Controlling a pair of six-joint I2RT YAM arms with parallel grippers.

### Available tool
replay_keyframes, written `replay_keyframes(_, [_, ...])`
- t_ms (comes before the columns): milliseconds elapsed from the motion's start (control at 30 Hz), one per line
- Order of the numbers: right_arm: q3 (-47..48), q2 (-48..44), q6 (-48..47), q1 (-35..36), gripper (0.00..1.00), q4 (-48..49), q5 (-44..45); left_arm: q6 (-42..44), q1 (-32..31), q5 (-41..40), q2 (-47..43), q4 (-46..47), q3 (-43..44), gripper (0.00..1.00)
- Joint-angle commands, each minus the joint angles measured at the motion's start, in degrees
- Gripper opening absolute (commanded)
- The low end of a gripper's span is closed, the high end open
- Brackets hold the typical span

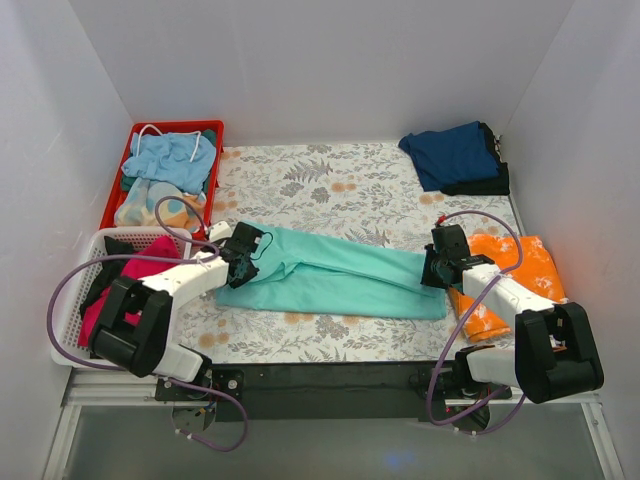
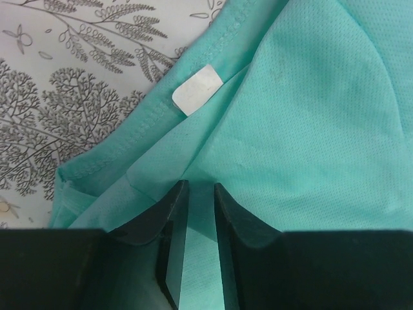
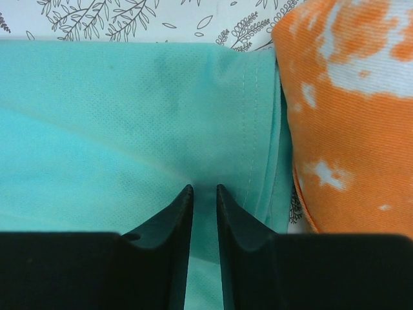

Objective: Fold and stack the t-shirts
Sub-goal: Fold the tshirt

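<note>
The teal-green t-shirt lies folded lengthwise across the middle of the table. My left gripper is part open at its left end near the collar, cloth between the fingers; a white label shows there. My right gripper is shut on its right end by the hem. The orange-and-white mottled t-shirt lies under the right arm and shows in the right wrist view. A folded navy blue t-shirt sits at the back right. A magenta t-shirt lies in a white basket.
A red crate at the back left holds light blue and mottled clothes. The white basket stands at the near left. A black garment lies under the navy one. White walls close the table on three sides.
</note>
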Motion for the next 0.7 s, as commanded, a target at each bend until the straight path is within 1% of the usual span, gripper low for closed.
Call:
replay_keyframes(0, [-0.2,0.6,-0.7,-0.1,0.27,0.3,0.8,-0.9,-0.8,-3.6,-3.4,-6.4,0.8,0.22])
replay_keyframes(167, [-0.6,0.4,-0.9,-0.1,0.27,0.3,0.8,-1.6,-1.5,-3.6,-6.6,-8.3,0.1,0.24])
replay_keyframes(267, [-0.7,0.1,-0.9,-0.1,0.27,0.3,0.9,-2.0,-2.0,-1.7,-7.7,-8.1,-1.4,0.24])
replay_keyframes(467, [-0.7,0.0,-0.8,-0.1,0.27,0.3,0.9,-1.8,-2.6,0.4,-5.9,-6.8,-3.5,0.26])
replay_keyframes(667, [-1.0,-0.4,-0.8,-0.1,0.27,0.2,0.9,-2.5,-2.6,0.1,-3.7,-4.7,-4.5,0.25])
